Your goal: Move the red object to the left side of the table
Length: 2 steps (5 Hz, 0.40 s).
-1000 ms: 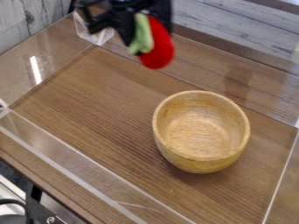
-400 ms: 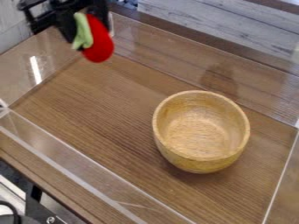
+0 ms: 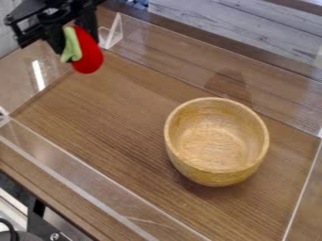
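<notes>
Since the earlier frame, the dark pincer (image 3: 72,34) and the red fruit (image 3: 88,58) have shifted further toward the left of the view, while the wooden bowl (image 3: 217,141) sits where it did; the fruit is up in the pincer's grip, clear of the brown surface (image 3: 120,122), near the upper left of the view; its green top (image 3: 73,42) is turned up and toward the left, between the dark fingers, and its rounded red end points down and to the right; the pincer is closed around this leafy end, its outline a little blurred, so the exact contact is hard to make out; the bowl rests upright on the right part of the surface, well apart from the fruit, and only bare wood shows inside it; clear walls edge the surface on the left, catching bright glints; pale wood-grain boards (image 3: 270,33) run behind the far edge; a dark piece of equipment with a cable (image 3: 13,226) shows at the lower left corner.
</notes>
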Available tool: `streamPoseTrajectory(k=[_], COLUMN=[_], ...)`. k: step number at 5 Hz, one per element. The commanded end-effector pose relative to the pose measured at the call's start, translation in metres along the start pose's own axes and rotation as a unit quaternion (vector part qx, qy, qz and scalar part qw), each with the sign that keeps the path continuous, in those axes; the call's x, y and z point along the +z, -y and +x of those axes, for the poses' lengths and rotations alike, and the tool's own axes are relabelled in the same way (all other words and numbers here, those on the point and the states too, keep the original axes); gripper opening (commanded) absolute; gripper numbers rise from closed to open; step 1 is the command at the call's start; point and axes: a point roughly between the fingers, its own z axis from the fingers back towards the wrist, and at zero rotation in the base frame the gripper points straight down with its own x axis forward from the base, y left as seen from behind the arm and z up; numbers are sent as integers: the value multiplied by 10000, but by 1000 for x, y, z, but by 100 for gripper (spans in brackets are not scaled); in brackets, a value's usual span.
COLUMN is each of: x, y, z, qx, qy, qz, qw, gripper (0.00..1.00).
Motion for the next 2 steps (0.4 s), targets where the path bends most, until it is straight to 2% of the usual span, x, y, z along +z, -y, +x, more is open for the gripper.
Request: streamPoseTrajectory(k=[1,2], x=[1,-1], y=[-2,-3], z=[18,27], qx=[-35,-57], qy=[201,282], qz=[-55,-57], qw=[9998,9996], gripper=[0,0])
